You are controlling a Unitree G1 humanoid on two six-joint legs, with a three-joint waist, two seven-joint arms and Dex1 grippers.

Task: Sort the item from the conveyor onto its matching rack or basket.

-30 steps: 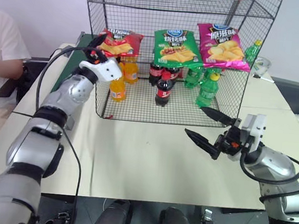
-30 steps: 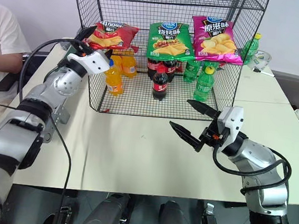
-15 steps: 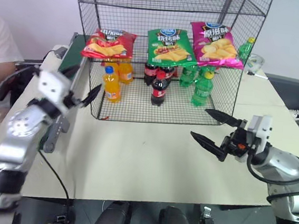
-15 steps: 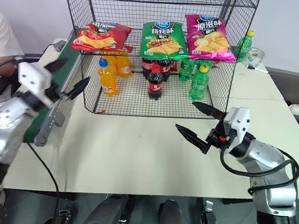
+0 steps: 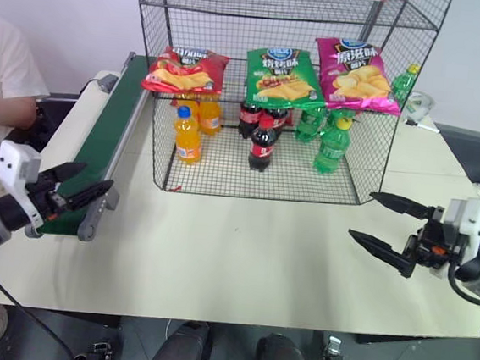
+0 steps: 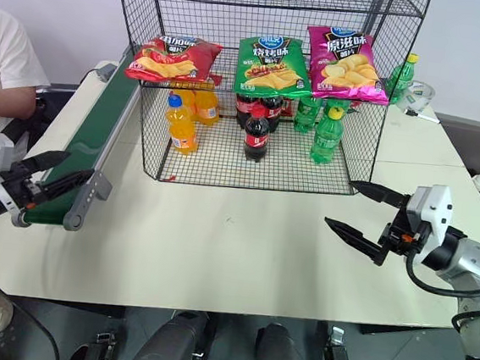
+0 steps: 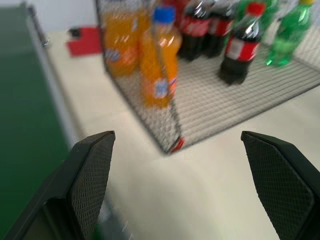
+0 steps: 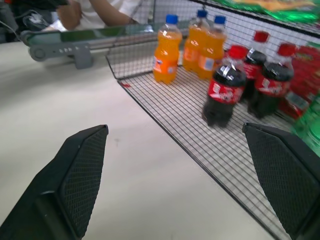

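The item, a red crisp bag [image 5: 185, 69], lies on the left of the black wire rack's [image 5: 366, 155] middle shelf. The dark green conveyor [image 5: 111, 130] runs along the table's left side with nothing on its belt. My left gripper [image 5: 97, 176] hovers open and empty over the conveyor's near end, well away from the bag. In the left wrist view its fingers [image 7: 95, 165] stand wide apart. My right gripper [image 5: 361, 214] hangs open and empty above the table, in front of the rack's right corner.
A green crisp bag [image 5: 282, 75] and a magenta one [image 5: 355, 75] share the shelf with the red bag. Orange [image 5: 186, 135], cola [image 5: 263, 142] and green bottles [image 5: 333, 142] stand on the rack's bottom tier. A person in a white shirt [image 5: 3, 81] sits at the left.
My left gripper has drawn back from the red bag on the shelf, down and left to the conveyor's near end, rolling as it went. The right gripper has shifted right.
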